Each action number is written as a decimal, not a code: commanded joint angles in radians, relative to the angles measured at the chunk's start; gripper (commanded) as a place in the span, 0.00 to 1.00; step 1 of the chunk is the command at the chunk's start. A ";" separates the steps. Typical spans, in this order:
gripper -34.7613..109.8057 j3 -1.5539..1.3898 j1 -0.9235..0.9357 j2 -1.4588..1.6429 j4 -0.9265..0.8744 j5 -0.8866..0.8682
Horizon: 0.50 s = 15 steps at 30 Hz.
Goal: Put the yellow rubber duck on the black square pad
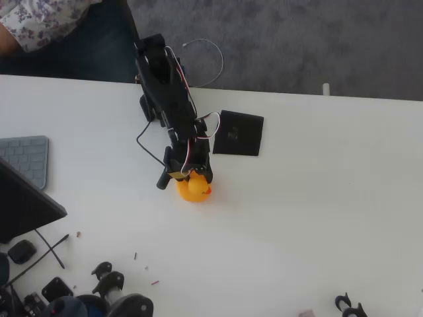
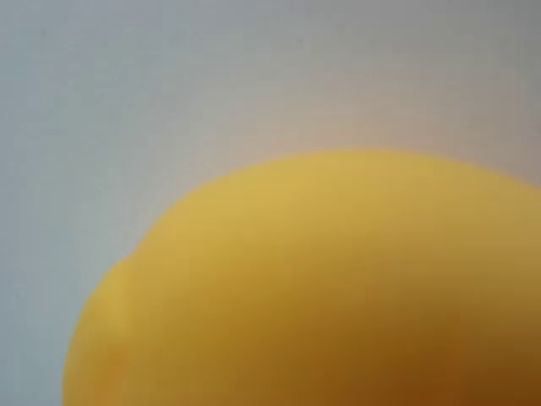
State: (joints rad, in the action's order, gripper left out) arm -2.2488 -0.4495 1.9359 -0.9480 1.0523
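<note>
The yellow rubber duck sits on the white table, its red-orange beak pointing right in the overhead view. My black gripper comes down from above and covers the duck's upper half; its fingers sit right at the duck, and I cannot make out whether they are closed on it. In the wrist view the duck is a large blurred yellow mass very close to the lens, with white table behind it. The black square pad lies flat up and to the right of the duck, about a duck's width away, with nothing on it.
A grey keyboard and a dark slanted screen sit at the left. Black parts and tools are scattered along the bottom left, with more black parts at the bottom right. A person's sleeve shows beyond the table's far edge.
</note>
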 commanded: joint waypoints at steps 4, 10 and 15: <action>0.30 0.112 -0.011 0.015 -0.017 0.005; 0.30 0.253 -0.011 0.015 -0.020 0.003; 0.30 0.347 -0.012 0.015 -0.020 0.000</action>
State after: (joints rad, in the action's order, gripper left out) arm -2.0525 -0.4510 1.9313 -0.9541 1.0523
